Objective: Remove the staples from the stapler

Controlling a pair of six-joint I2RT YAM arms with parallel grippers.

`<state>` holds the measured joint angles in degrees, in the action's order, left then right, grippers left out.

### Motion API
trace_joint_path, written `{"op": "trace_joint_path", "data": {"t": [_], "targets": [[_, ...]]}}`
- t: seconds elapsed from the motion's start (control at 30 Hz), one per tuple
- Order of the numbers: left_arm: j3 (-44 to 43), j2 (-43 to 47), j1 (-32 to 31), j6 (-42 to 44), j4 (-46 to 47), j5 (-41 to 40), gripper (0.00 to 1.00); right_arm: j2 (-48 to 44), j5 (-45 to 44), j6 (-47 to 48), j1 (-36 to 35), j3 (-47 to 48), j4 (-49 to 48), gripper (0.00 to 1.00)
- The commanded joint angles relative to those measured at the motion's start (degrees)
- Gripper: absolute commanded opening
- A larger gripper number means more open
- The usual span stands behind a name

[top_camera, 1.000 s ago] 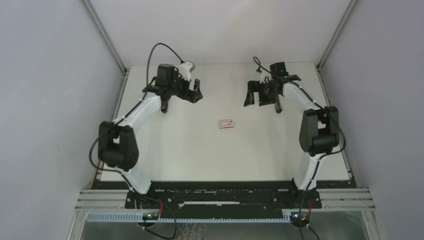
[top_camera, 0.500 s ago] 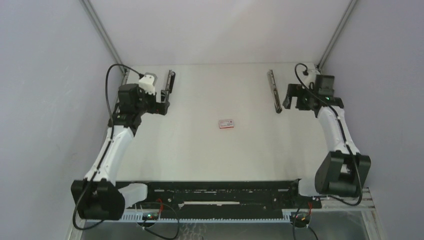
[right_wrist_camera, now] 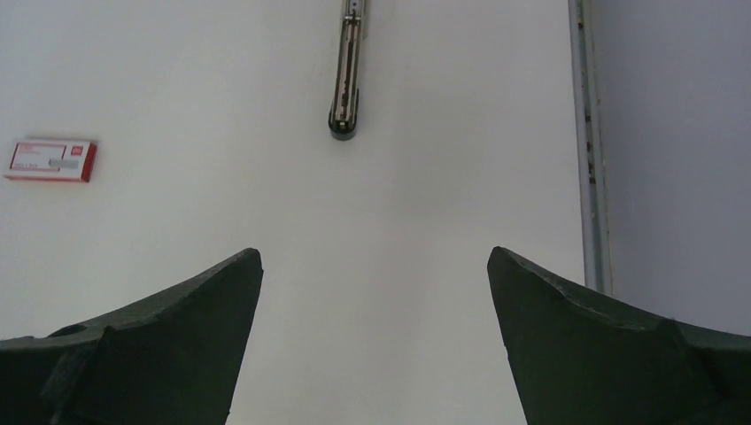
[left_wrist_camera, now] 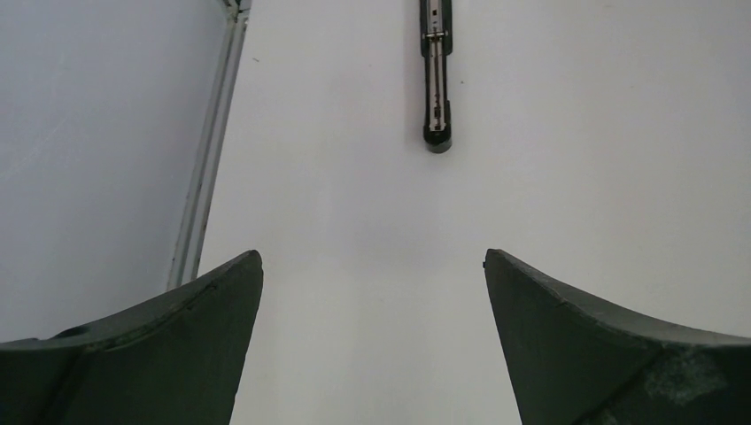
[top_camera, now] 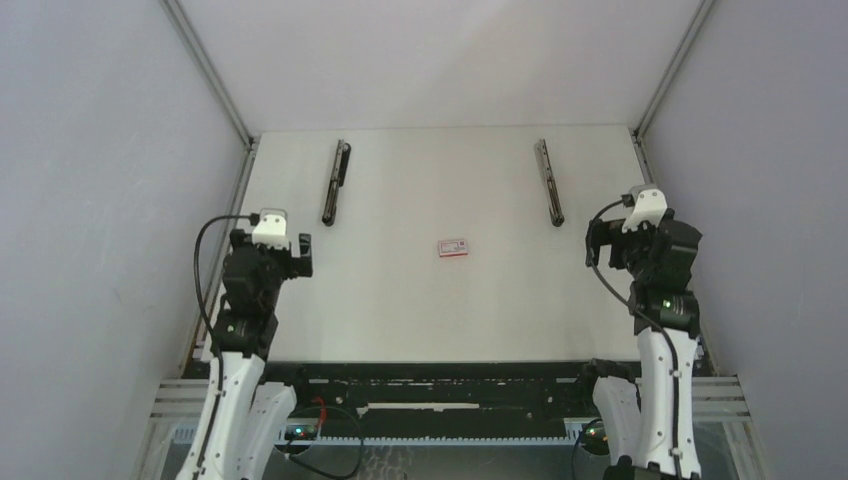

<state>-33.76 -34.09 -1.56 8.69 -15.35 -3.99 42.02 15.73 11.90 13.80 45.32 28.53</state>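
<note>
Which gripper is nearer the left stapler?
Left. The left gripper is on the near side of the left stapler, slightly to its left, with bare table between them. The right gripper is across the table by the right edge, facing the other stapler.

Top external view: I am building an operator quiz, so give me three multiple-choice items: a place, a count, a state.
1. Where does the small red-and-white box lie?
A. in the far left corner
B. atop a stapler
C. on the white table, between the two staplers

2. How many long, thin dark-and-silver staplers lie there?
A. one
B. two
C. four

3. How do the two black grippers stand?
A. both open, empty
B. both shut
C. one shut on the box

Answers: 1 C, it lies apart from the left stapler and the right stapler; 2 B, one lies toward each side; 3 A, the left gripper and right gripper show wide gaps holding nothing.
</note>
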Motion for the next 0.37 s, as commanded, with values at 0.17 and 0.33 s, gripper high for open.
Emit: {"op": "trace_joint_path", "data": {"t": [0.17,0.33], "targets": [[7.4,12.9,0.4,2.7,1.4,-3.4,1.0,-8.8,1.2,3.1,1.0,-6.6,0.0,1.0],[8.2,13.6,0.4,2.3,1.9,-2.2,1.0,-9.5,3.0,3.5,4.3,-6.8,-0.1,1.0]]}}
